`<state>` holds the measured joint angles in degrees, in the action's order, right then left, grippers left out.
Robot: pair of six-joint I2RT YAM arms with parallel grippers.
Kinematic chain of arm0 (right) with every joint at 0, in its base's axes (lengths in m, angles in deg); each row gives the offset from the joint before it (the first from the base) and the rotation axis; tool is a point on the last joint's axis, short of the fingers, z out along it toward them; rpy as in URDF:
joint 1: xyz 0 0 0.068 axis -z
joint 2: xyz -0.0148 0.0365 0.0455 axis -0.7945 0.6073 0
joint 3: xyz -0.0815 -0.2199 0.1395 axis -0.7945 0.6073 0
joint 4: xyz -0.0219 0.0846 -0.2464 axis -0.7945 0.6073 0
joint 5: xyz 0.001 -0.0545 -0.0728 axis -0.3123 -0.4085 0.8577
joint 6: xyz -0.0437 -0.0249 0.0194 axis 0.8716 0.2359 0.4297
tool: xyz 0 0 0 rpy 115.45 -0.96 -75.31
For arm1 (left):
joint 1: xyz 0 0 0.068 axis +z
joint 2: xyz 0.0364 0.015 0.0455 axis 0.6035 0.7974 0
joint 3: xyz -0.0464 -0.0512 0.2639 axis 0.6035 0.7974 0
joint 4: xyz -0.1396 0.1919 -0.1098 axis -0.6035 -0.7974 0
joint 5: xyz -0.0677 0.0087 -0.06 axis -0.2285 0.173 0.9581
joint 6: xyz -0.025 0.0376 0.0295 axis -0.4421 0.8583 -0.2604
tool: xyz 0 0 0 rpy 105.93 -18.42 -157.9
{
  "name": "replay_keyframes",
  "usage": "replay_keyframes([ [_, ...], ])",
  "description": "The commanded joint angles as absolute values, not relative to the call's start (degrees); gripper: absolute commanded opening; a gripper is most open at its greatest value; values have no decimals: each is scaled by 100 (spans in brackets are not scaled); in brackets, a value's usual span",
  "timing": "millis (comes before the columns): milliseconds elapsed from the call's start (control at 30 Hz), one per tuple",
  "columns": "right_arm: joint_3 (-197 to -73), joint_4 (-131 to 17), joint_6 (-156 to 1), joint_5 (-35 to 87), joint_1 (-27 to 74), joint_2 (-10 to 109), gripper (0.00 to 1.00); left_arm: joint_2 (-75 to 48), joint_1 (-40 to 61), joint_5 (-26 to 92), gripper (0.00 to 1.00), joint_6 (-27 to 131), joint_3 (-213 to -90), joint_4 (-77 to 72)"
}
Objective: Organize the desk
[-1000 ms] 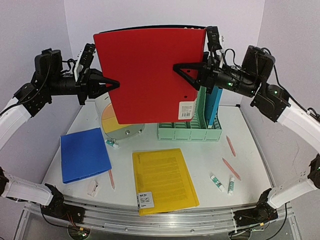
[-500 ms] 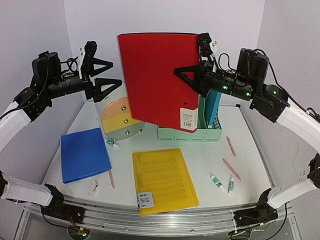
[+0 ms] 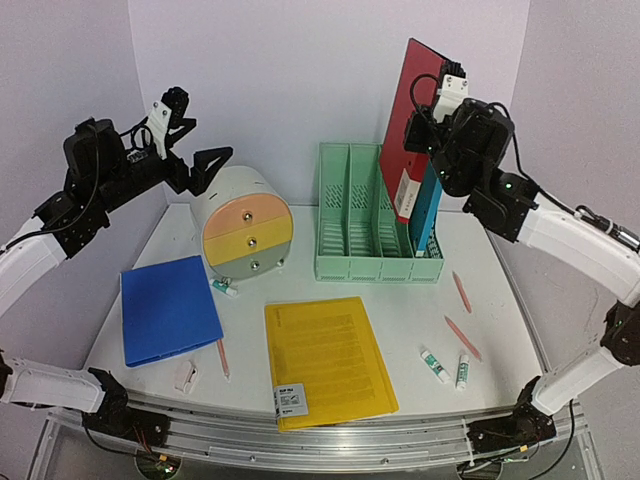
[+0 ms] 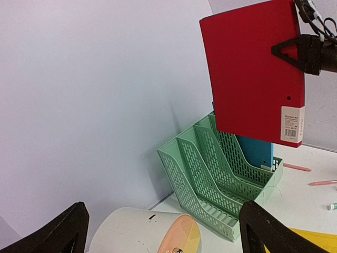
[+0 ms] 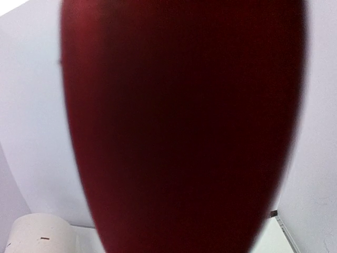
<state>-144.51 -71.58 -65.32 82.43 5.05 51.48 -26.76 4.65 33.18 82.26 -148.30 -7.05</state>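
The desk is a white tabletop between lilac walls. My right gripper is shut on a red folder, which hangs upright and edge-on above the right end of a green file rack. One black finger presses the red folder's face in the left wrist view. The red folder fills the right wrist view as a dark blur. My left gripper is open and empty at the far left, above a drum-shaped drawer unit.
A blue folder stands in the rack's right slot. On the desk lie another blue folder, a yellow folder, pink pens, glue sticks and a small white item. A metal rail lines the front edge.
My left gripper let go of the red folder, opened wide and drew back left. The right arm swung the folder right and turned it edge-on over the rack.
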Motion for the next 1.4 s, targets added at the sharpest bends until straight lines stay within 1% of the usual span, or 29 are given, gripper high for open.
replay_keyframes([
  [0, -14574, -8963, -5889, 9204, 516, 5558, 0, -2837, 460, 3078, 100, 8361, -14760, -288],
  [100, -14619, -9548, -5514, 9099, 621, 5804, 0, -2864, 460, 3051, 100, 8410, -14705, -244],
  [267, -14747, -9606, -5664, 8641, 953, 6175, 0, -2887, 461, 2988, 100, 8434, -14590, -148],
  [500, -14087, -10188, -5968, 7787, 1411, 6333, 0, -2932, 460, 2945, 100, 8603, -14535, -74],
  [667, -13571, -10837, -6029, 7128, 1490, 6643, 0, -2900, 460, 2881, 100, 8671, -14497, 32],
  [867, -12936, -12366, -5396, 7243, 1490, 7088, 0, -2899, 460, 2861, 100, 8725, -14489, -6],
  [933, -12849, -12638, -5278, 7231, 1491, 7247, 0, -2907, 460, 2847, 100, 8743, -14481, 3],
  [1300, -12527, -12847, -5582, 7757, 1544, 7726, 0, -2977, 457, 2814, 100, 8807, -14378, 1],
  [1333, -12511, -12845, -5606, 7810, 1545, 7764, 0, -2988, 459, 2828, 100, 8794, -14359, -4],
  [1367, -12495, -12820, -5633, 7868, 1539, 7782, 5, -3003, 460, 2851, 100, 8769, -14342, -14],
])
